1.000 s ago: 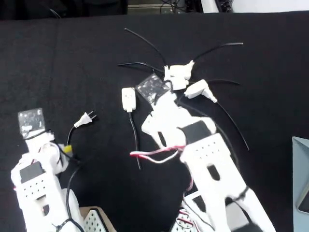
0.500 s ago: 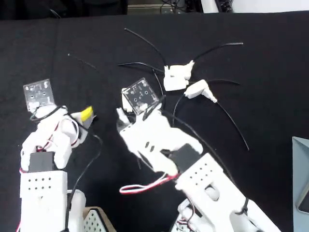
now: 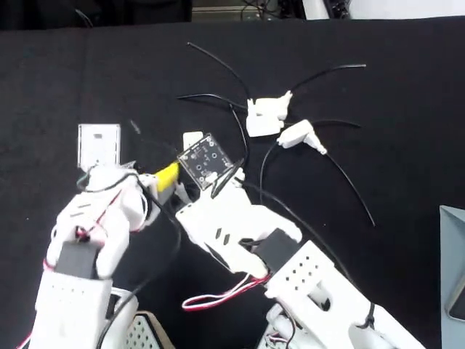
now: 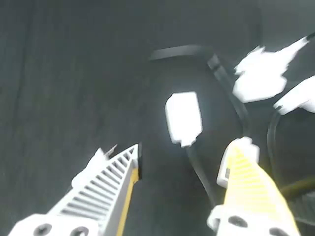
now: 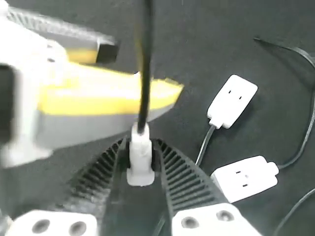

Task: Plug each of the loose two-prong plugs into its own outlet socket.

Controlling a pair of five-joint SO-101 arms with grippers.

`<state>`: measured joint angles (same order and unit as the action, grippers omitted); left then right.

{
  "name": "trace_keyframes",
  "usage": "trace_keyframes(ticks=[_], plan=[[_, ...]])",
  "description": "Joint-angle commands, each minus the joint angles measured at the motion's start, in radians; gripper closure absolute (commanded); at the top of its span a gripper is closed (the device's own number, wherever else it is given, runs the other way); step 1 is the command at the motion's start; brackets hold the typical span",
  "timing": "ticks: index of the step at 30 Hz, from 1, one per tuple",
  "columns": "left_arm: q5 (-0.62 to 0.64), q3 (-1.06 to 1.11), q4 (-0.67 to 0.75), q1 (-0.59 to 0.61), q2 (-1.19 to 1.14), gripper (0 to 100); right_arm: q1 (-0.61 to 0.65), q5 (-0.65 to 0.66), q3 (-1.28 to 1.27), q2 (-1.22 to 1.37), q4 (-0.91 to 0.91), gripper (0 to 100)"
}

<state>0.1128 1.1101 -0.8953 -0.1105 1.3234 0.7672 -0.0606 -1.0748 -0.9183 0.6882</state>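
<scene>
Since 1.0 s ago: the left arm has swung up and rightward from the lower left of the high view. The right arm has moved leftward, away from the white cluster (image 3: 265,115) at upper centre. The two now sit close together left of frame centre.

Right end effector (image 5: 140,143): narrow, clamped on one white plug (image 5: 140,164). The plug body stands upright between the black ribbed fingers, with a black cord leaving its top. Prongs not visible.

Left end effector (image 4: 182,147): jaws wide, nothing held. Its yellow finger (image 5: 113,101) is just beside the held plug, whose cord crosses in front of it. One outlet socket (image 4: 183,117) lies on the table (image 3: 73,80) beyond the gap, apart from both fingers.

Count: 1 plug held. Right wrist view shows 2 outlet sockets (image 5: 232,100) (image 5: 246,178), each white with two slots and a black cord.

Room: bare black cloth at upper left of the high view, with the far edge along the top. Loose cords (image 3: 218,65) fan out from the cluster. A pale blue object (image 3: 452,254) is at the right edge.
</scene>
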Motion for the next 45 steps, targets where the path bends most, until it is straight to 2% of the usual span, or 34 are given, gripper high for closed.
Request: trace_keyframes(ticks=[1, 5, 9, 13, 18, 20, 23, 28, 34, 37, 45], plan=[[-0.046, 0.038, -0.018, -0.071, 0.176, 72, 0.006, -0.005, -0.001, -0.025, -0.015, 98.6], [-0.072, 0.127, -0.018, -0.084, 0.304, 72, 0.005, -0.003, -0.005, -0.028, -0.012, 98.6], [-0.069, 0.157, -0.018, -0.045, 0.318, 72, -0.032, -0.002, -0.004, -0.028, -0.012, 98.6], [-0.068, 0.148, -0.018, 0.031, 0.316, 72, -0.175, 0.000, 0.004, -0.030, -0.017, 98.6], [-0.069, 0.142, -0.011, 0.036, 0.253, 71, -0.374, 0.005, 0.027, -0.030, -0.021, 98.5], [-0.071, 0.114, 0.000, 0.019, 0.164, 71, -0.463, 0.038, 0.041, -0.027, -0.040, 98.5], [-0.086, 0.054, 0.037, -0.022, -0.020, 71, -0.572, 0.072, 0.005, -0.024, -0.160, 98.5], [-0.161, -0.079, 0.114, -0.122, -0.350, 71, -0.646, 0.077, -0.079, -0.022, -0.324, 98.5], [-0.163, -0.249, 0.207, -0.225, -0.717, 71, -0.723, 0.071, -0.068, -0.022, -0.339, 98.5], [-0.163, -0.335, 0.242, -0.274, -0.901, 71, -0.763, 0.025, -0.056, -0.024, -0.341, 98.5], [-0.219, -0.588, 0.272, -0.364, -1.293, 71, -0.825, -0.028, -0.036, -0.022, -0.341, 98.5]])
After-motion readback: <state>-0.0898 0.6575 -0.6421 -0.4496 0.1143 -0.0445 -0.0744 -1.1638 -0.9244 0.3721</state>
